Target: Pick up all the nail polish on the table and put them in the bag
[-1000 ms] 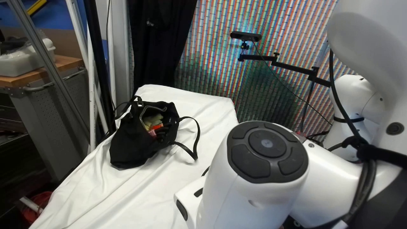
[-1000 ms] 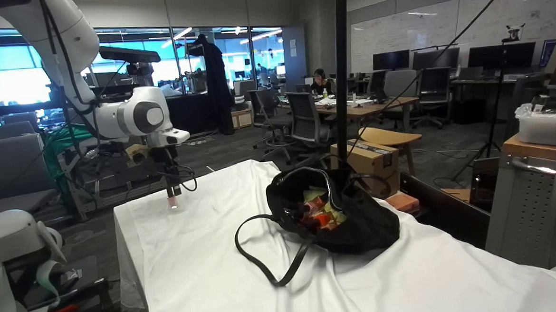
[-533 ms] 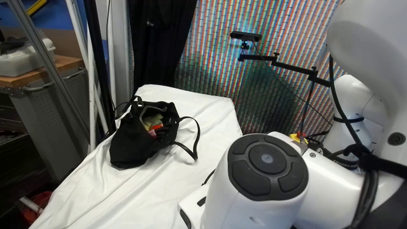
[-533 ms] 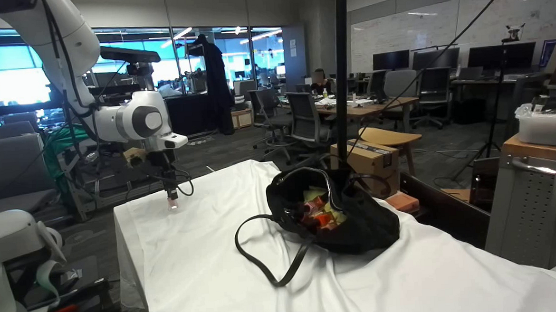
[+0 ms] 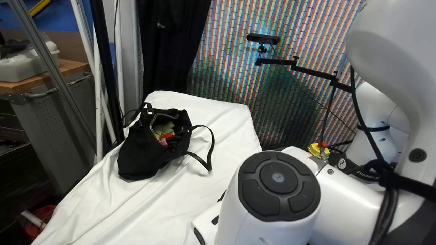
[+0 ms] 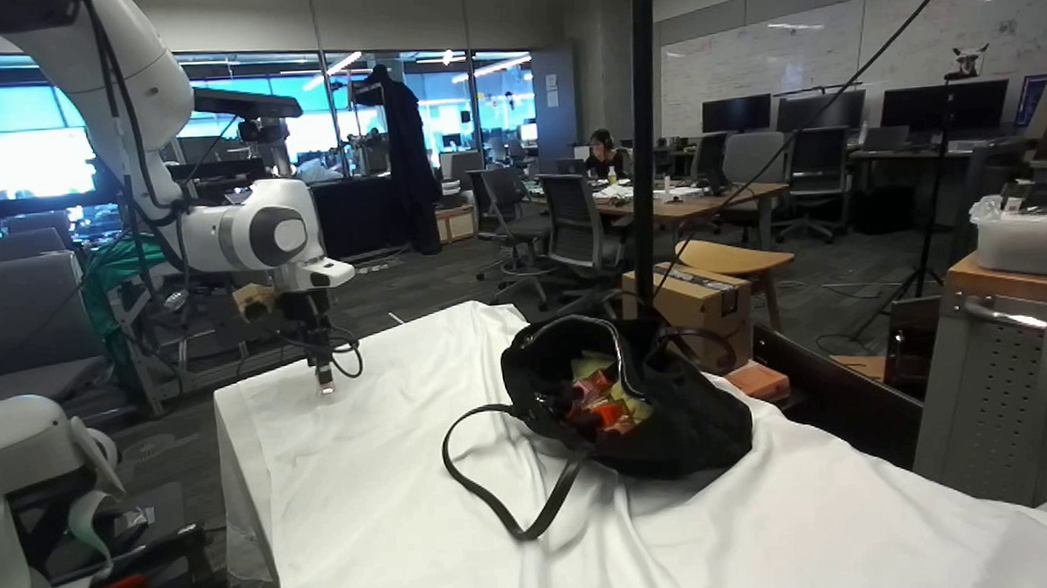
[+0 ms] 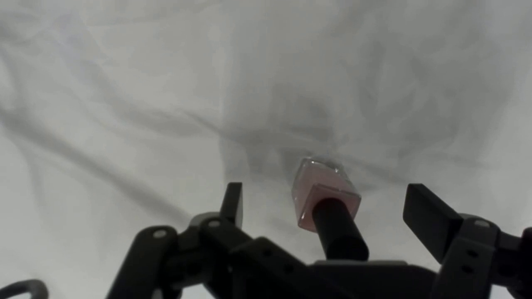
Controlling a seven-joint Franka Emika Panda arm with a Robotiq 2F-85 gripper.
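Note:
One nail polish bottle (image 7: 318,176), with a clear-edged pinkish body and a long dark cap, stands upright on the white-clothed table (image 6: 390,480). My gripper (image 7: 326,205) is open around it, one finger on each side and a gap to both. The cap's top end reaches close to the gripper's palm in the wrist view. In an exterior view the gripper points down over the bottle (image 6: 327,388) near the table's end. The black bag (image 6: 692,424) lies slumped with its mouth showing; red, orange and yellowish-green things show inside, too unclear to name.
A bag strap (image 6: 490,502) loops out over the cloth on the arm's side. A black post (image 6: 646,144) and a cardboard box (image 6: 703,307) stand behind the bag. Past another table edge is a grey cabinet (image 5: 61,129). A camera on a bracket (image 5: 264,39) hangs beyond.
The arm has come down, bringing the gripper lower over the nail polish bottle, so less of the bottle shows below the fingers. Bag and bottle have stayed in place.

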